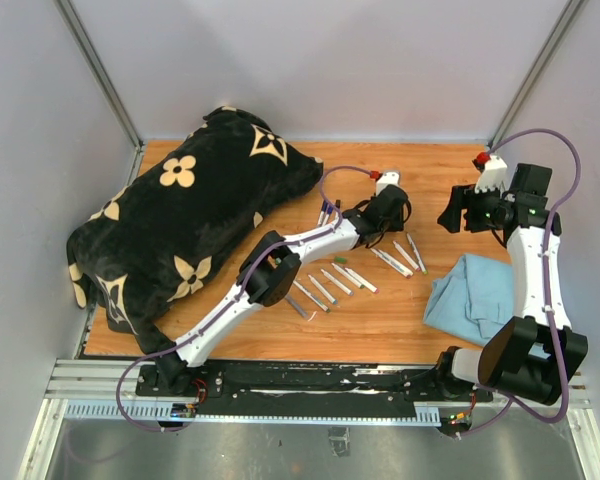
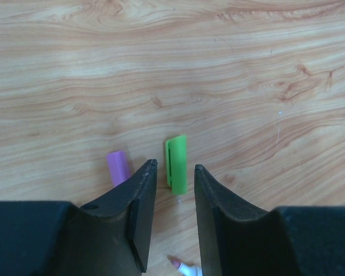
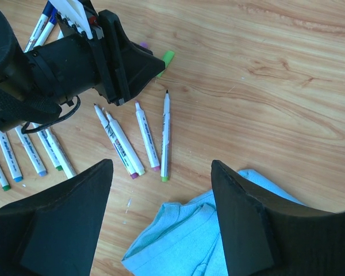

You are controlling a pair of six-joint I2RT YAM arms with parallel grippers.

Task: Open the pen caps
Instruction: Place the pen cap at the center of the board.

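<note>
A green pen cap (image 2: 176,164) lies flat on the wooden table just beyond my left gripper (image 2: 173,169), whose jaws are open and empty. A purple cap (image 2: 118,167) lies to its left, partly behind the left finger. The green cap (image 3: 167,57) also shows in the right wrist view, at the tip of the left gripper (image 3: 152,63). Uncapped markers (image 3: 165,135) lie in a loose row below it. My right gripper (image 3: 161,167) hovers open and empty over the table and cloth. From above, the left gripper (image 1: 400,208) is mid-table and the right gripper (image 1: 452,218) is beside it.
A black cushion with cream flower prints (image 1: 190,220) fills the left of the table. A folded light-blue cloth (image 1: 475,295) lies at the right front. More markers (image 1: 330,285) lie scattered near the left arm's forearm. A pink-tipped marker (image 2: 184,266) lies under the left jaws.
</note>
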